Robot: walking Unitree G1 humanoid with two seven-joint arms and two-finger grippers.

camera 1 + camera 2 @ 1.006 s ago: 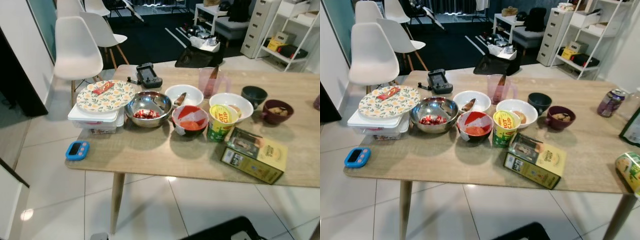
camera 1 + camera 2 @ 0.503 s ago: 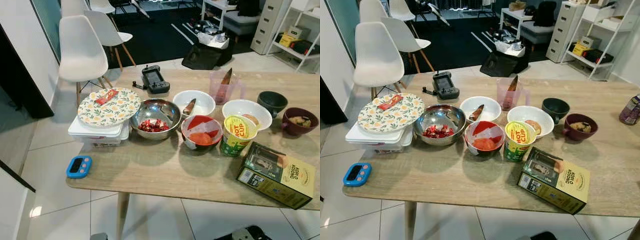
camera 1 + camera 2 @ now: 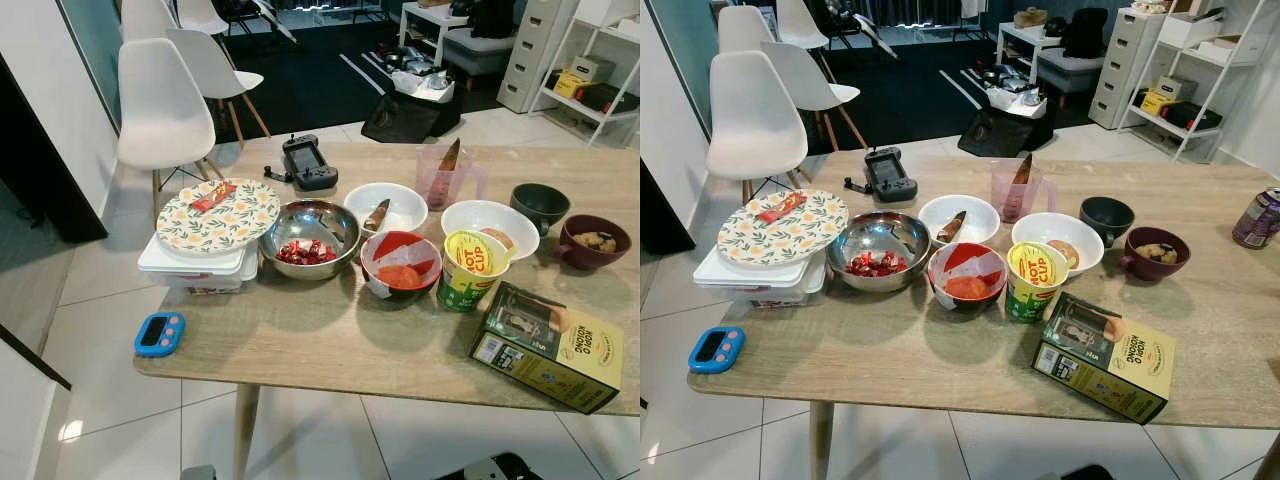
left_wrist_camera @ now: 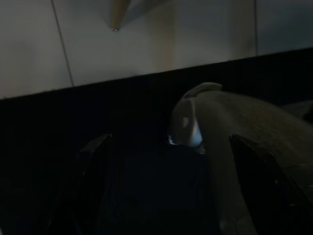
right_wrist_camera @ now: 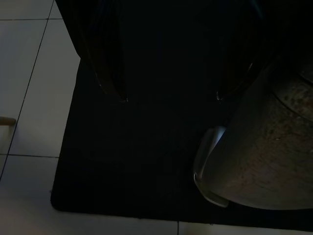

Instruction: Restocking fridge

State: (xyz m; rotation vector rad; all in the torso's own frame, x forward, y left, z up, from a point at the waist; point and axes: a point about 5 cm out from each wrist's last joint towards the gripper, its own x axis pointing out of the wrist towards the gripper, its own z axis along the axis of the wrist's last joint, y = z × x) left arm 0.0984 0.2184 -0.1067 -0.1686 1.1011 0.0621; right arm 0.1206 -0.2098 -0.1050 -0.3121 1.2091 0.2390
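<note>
Nothing looks restocked yet: the steel bowl (image 3: 878, 248) of red food sits mid-tabletop (image 3: 890, 350), with the red bowl (image 3: 967, 275), Hot Cup (image 3: 1033, 280) and box (image 3: 1103, 355) to its right, the floral plate (image 3: 782, 225) on a container to its left, and no fridge in sight. The right eye view adds a can (image 3: 1256, 218) far right of the steel bowl. The dim wrist views show the left end effector (image 4: 178, 161) and right end effector (image 5: 168, 95) hanging over the floor with fingers spread, holding nothing.
</note>
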